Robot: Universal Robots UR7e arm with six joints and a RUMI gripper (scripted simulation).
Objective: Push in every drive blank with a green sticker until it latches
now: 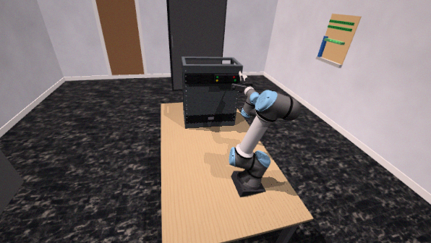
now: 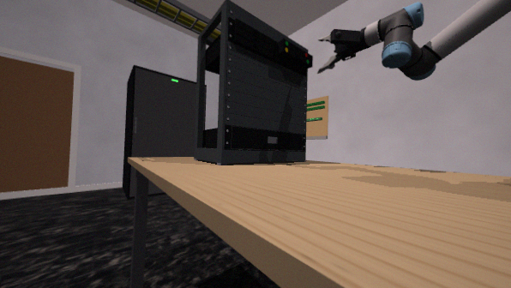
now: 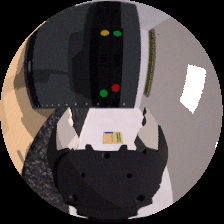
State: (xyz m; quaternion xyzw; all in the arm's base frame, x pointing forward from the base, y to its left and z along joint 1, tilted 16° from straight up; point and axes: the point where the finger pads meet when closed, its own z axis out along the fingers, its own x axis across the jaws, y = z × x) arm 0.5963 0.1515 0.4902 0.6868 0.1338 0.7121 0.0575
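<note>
In the upper right of the exterior view the gripper (image 2: 332, 53) hangs fully open and empty, apart from the rack (image 2: 223, 86), probably to line up with a green sticker (image 2: 308, 62).

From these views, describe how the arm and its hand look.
The arm has a white tube between dark grey joints with light blue caps, on a dark square base. The hand is black, with two pointed fingers. No cables or markings show.
</note>
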